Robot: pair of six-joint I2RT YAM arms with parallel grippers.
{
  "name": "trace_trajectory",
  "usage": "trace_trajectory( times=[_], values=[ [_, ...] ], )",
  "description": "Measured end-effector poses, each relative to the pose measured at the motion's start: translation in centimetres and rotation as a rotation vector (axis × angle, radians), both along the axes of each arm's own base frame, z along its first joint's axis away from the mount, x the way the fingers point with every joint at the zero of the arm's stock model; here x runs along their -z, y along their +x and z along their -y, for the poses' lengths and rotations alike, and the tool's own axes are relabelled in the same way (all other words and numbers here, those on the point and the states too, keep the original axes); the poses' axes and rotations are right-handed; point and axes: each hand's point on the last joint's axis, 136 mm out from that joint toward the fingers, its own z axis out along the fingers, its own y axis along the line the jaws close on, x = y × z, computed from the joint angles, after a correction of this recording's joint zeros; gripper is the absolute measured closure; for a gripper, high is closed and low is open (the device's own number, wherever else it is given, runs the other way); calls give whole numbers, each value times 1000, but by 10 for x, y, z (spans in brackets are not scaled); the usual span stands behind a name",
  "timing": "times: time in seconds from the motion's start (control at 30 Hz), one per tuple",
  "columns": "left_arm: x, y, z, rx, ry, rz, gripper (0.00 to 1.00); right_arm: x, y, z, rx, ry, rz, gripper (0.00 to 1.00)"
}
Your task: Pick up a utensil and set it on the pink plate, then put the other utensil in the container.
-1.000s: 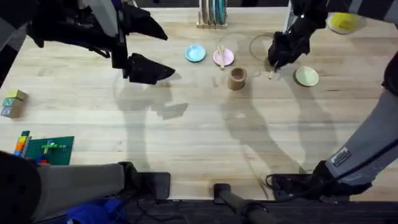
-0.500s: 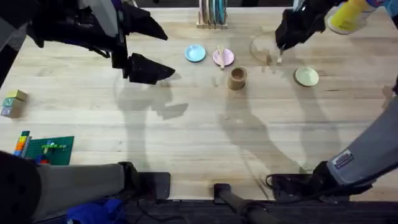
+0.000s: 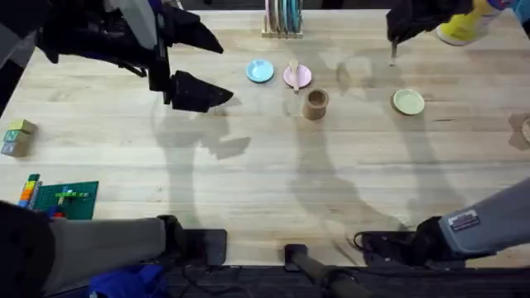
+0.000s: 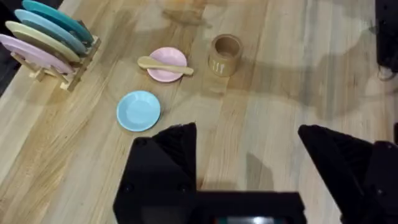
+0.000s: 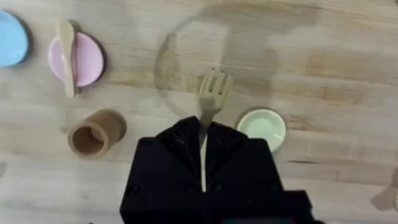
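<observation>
The pale wooden surface point(image 3: 265, 182) carries everything here. At its far edge stands a wooden rack point(image 4: 59, 65) holding plates on edge. The left gripper point(image 4: 245, 162) hangs above the surface with its jaws spread wide and nothing between them. The right gripper point(image 5: 202, 158) is raised over the far right of the surface, pinching the fork point(image 5: 210, 106) by its handle, tines pointing away from the wrist. Below it lie the tan container point(image 3: 315, 104), upright with its top open, and just beyond that the pink plate point(image 3: 302, 78) with the wooden spoon point(image 3: 293, 71) resting across it. A light blue plate point(image 3: 260, 71) sits just left of the pink one, and a pale yellow-green plate point(image 3: 408, 102) lies well to the container's right.
</observation>
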Motion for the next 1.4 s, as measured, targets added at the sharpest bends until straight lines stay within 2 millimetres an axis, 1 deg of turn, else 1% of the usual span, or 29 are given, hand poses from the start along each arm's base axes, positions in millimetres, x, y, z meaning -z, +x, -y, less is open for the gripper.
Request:
trace_trajectory(
  times=[0.13, 0.2, 0.4, 0.6, 0.73, 0.8, 0.9, 1.0, 1.17, 1.23, 1.4],
  values=[
    [0, 0, 0, 0, 0, 0, 5, -21, -13, 1, -23, -7, 30, 968],
    [0, 0, 0, 0, 0, 0, 5, -31, -17, -1, -48, 1, 52, 968],
    [0, 0, 0, 0, 0, 0, 5, -58, -27, -17, -183, 54, 125, 968],
    [0, 0, 0, 0, 0, 0, 5, -74, -39, -32, -311, 95, 164, 969],
    [0, 0, 0, 0, 0, 0, 5, -92, -39, -45, -405, 120, 262, 969],
    [0, 0, 0, 0, 0, 0, 5, -97, -40, -51, -447, 133, 318, 969],
    [0, 0, 0, 0, 0, 0, 4, -94, -42, -59, -494, 158, 372, 969],
    [0, 0, 0, 0, 0, 0, 5, -84, -41, -69, -538, 202, 413, 969],
    [0, 0, 0, 0, 0, 0, 5, -69, -37, -95, -640, 331, 483, 969],
    [0, 0, 0, 0, 0, 0, 5, -69, -37, -106, -689, 390, 519, 969],
    [0, 0, 0, 0, 0, 0, 5, -81, -44, -130, -824, 537, 620, 969]
  ],
)
